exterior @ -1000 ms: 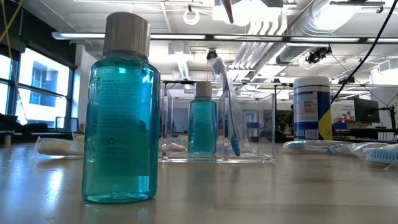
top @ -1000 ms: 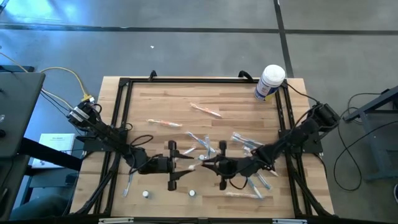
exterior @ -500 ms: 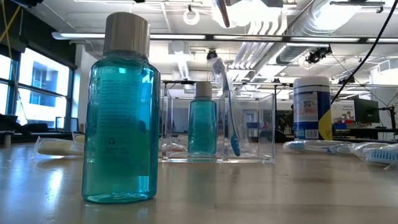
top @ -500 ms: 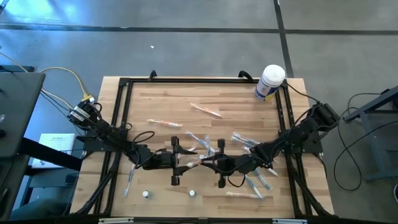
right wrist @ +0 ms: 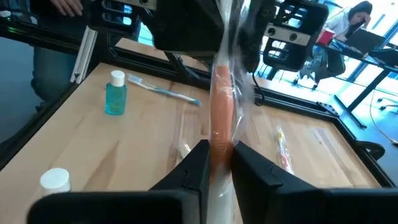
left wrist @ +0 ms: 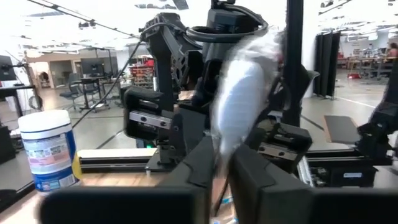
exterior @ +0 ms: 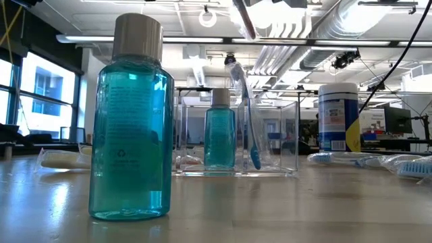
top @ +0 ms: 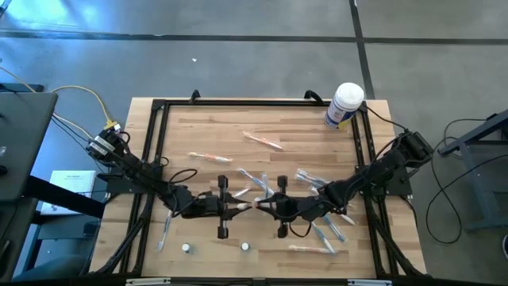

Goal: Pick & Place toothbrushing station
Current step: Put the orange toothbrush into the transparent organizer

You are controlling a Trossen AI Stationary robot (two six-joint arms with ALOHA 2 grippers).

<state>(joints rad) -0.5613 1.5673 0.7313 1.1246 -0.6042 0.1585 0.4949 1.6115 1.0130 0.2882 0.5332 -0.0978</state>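
Over the middle of the table, the two arms are meeting nose to nose. The left gripper and the right gripper are facing each other, with a wrapped toothbrush spanning the small gap between them.

From the left wrist, the two dark fingers are pressing in on the crinkled wrapper, so that arm is pinching one end of the packet. From the right wrist, the fingers are sitting tight against either side of the orange handle inside its clear sleeve, so this arm is gripping the same packet too.

Looking level across the tabletop, the toothbrushing station is standing upright on the wood, well behind a large teal bottle that is filling the near view. A small teal bottle is standing in one compartment, and a blue toothbrush is leaning upright beside it in the next. I cannot make the clear holder out from above.

The white tub is sitting at the far right corner of the table, well apart from both grippers. More wrapped brushes are lying scattered across the boards.
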